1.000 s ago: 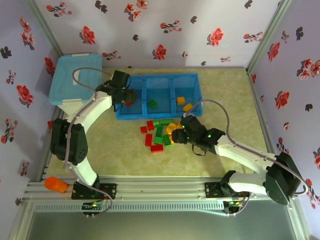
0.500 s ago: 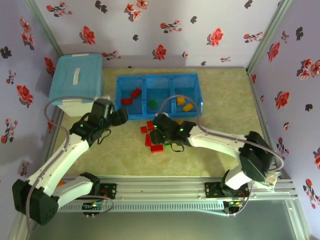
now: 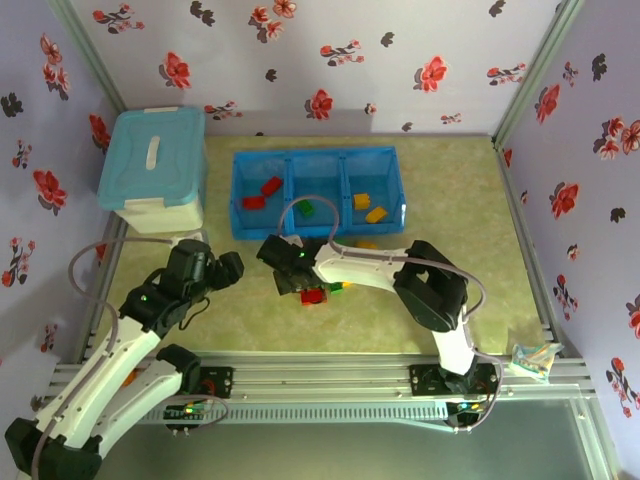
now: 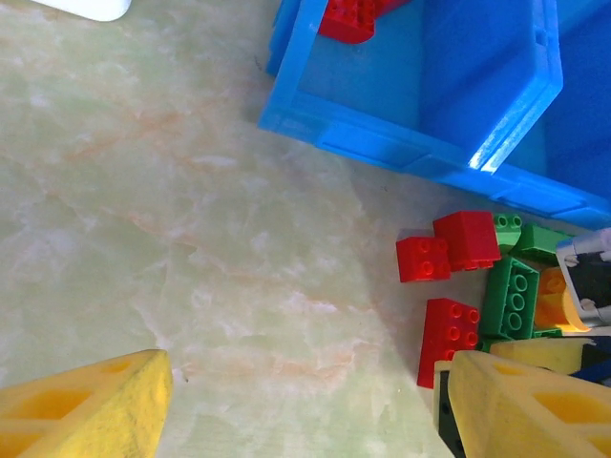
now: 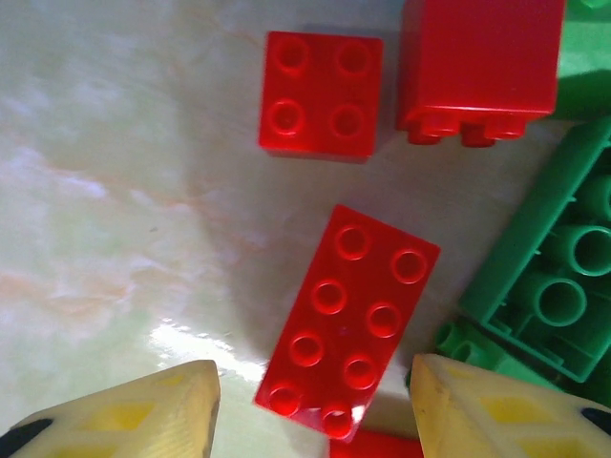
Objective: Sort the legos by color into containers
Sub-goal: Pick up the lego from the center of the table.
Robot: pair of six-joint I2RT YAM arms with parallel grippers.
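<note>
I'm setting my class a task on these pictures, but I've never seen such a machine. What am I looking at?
Two robot arms are bolted at the near edge of the table, each ending in a two-finger gripper. The wide picture comes from a camera above and behind them; the close-ups come from cameras on each wrist. On the table stand a blue three-bin tray with some sorted bricks inside and a lidded box; loose bricks in red, green and yellow lie in a pile. The left gripper is open over bare table, holding nothing. The right gripper straddles a red brick, not yet gripping it.
</note>
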